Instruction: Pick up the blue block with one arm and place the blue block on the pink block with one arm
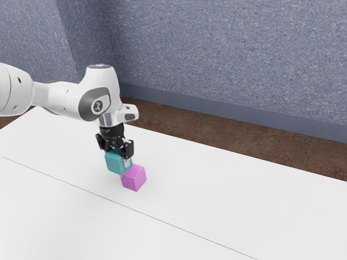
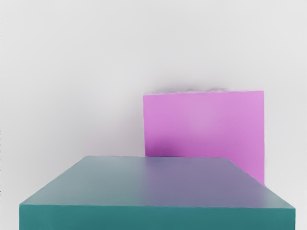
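White desk (image 1: pixel 260 206), speckled blue-grey wall behind, brown floor strip past the desk's far edge. Jaws closed on the blue block (image 1: pixel 114 162) (renders teal), pinching two opposite side faces. Block is nearer the desk's far edge than the near one, just beside the pink block (image 1: pixel 134 177). Can't tell whether the two touch, or whether blue is clear of the desk. Wrist view: blue block (image 2: pixel 153 187) right under the hand, pink block (image 2: pixel 204 124) just past it. Handling guess: rigid, light cube with flat smooth faces, so it could slip or twist. Hold centred on opposite faces, keep it level for stacking.
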Tool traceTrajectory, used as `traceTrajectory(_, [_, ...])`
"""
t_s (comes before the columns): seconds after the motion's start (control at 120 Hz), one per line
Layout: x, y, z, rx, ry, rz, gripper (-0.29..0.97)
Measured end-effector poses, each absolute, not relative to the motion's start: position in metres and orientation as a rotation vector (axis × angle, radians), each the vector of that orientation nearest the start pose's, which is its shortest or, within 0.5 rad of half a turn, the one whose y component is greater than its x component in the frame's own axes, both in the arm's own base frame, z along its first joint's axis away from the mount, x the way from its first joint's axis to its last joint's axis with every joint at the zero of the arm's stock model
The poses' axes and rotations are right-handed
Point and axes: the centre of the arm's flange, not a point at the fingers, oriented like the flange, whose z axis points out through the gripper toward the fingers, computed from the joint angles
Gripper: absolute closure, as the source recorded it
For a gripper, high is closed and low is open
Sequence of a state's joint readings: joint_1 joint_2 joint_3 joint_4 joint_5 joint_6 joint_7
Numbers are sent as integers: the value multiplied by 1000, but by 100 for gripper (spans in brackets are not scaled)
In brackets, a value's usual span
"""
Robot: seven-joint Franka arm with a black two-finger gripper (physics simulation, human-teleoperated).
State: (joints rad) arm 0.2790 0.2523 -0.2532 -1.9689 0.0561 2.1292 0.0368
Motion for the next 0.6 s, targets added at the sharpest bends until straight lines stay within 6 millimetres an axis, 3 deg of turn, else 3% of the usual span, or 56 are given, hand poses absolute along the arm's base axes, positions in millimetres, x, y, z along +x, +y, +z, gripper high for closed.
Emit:
traceTrajectory(0.242, [599,11,333,-3183,6,19,30])
traceTrajectory(0.6, [604,9,336,-3193,-67,-54,30])
